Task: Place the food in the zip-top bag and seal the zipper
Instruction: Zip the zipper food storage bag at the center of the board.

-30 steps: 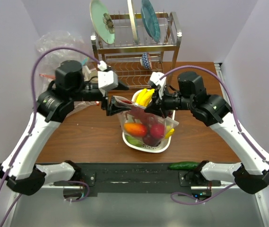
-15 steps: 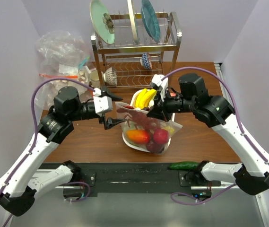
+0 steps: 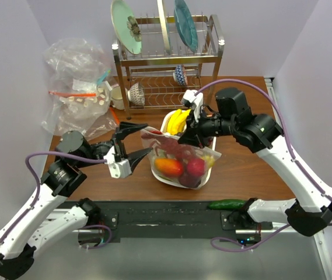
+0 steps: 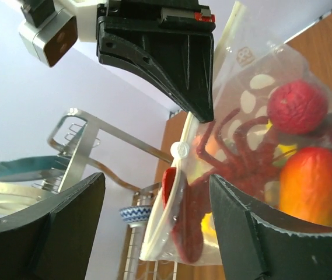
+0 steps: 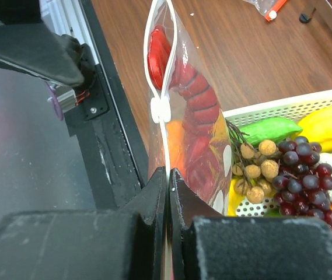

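Observation:
The zip-top bag (image 3: 180,153) hangs upright over the white tray, dotted and clear. Inside it are food pieces: a red lobster (image 4: 236,157), an orange mango (image 4: 308,181) and a round red fruit (image 4: 297,107). My right gripper (image 3: 183,140) is shut on the bag's top edge, pinching the zipper (image 5: 164,70) just behind its white slider (image 5: 160,109). My left gripper (image 3: 148,137) is open wide at the bag's left end. In the left wrist view that end stands between the fingers (image 4: 253,233) with a gap on each side.
The white tray (image 3: 177,182) under the bag holds yellow bananas (image 3: 178,119), dark grapes (image 5: 300,169) and a green piece (image 5: 271,128). A dish rack (image 3: 166,64) stands behind. A bulky clear bag (image 3: 75,87) lies at the back left. A green vegetable (image 3: 227,204) lies at the near edge.
My left arm has pulled back and down toward the near left, and its gripper now faces the bag's end from the side. The bag stays pinched in my right gripper, shifted slightly.

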Available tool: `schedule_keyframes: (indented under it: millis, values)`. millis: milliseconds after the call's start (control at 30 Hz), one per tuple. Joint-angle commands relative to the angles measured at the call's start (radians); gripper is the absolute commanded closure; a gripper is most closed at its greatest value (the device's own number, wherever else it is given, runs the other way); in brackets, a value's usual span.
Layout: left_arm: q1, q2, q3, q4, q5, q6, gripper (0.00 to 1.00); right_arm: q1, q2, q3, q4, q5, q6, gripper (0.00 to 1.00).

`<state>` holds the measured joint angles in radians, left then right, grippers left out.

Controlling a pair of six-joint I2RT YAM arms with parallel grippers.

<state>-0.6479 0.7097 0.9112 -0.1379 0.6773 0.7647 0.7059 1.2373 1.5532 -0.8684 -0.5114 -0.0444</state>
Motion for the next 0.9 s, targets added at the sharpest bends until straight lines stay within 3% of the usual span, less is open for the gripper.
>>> schedule_keyframes:
  millis: [0,300,600,867]
  values:
    - [-0.010,0.017,0.014,0.055,-0.022,0.153,0.26,-0.002,0.001,0.053,0.052,-0.047,0.026,1.00]
    - [-0.038,0.089,0.049,-0.006,-0.064,0.261,0.28,-0.005,0.019,0.079,0.051,-0.064,0.037,1.00]
    - [-0.056,0.094,0.023,0.041,-0.116,0.277,0.44,-0.011,0.025,0.079,0.052,-0.081,0.037,1.00]
    - [-0.061,0.155,0.094,-0.083,-0.082,0.306,0.59,-0.014,0.030,0.077,0.068,-0.107,0.075,1.00]
